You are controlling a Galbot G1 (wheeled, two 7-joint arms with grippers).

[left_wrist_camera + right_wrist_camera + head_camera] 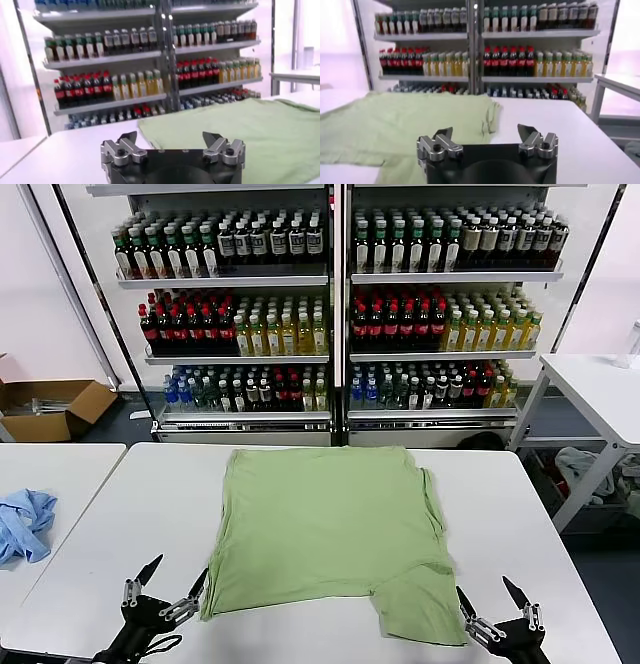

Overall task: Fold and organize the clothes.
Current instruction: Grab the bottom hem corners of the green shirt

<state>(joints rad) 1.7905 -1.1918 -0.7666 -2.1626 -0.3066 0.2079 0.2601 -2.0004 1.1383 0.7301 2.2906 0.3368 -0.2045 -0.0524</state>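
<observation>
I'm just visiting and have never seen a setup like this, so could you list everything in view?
polo shirt: one, light green, spread flat on the middle of the white table, one sleeve toward the near right corner.
blue cloth: one, light blue, crumpled on the separate table at far left.
cardboard box: one, brown, open, on the floor at far left.
drink shelves: two units, white, behind the table, stocked with rows of bottles with red, yellow, green and dark contents.
side table: one, white, at far right.
left gripper: fingers open, at the shirt's near left corner.
right gripper: fingers open, just right of the sleeve.
</observation>
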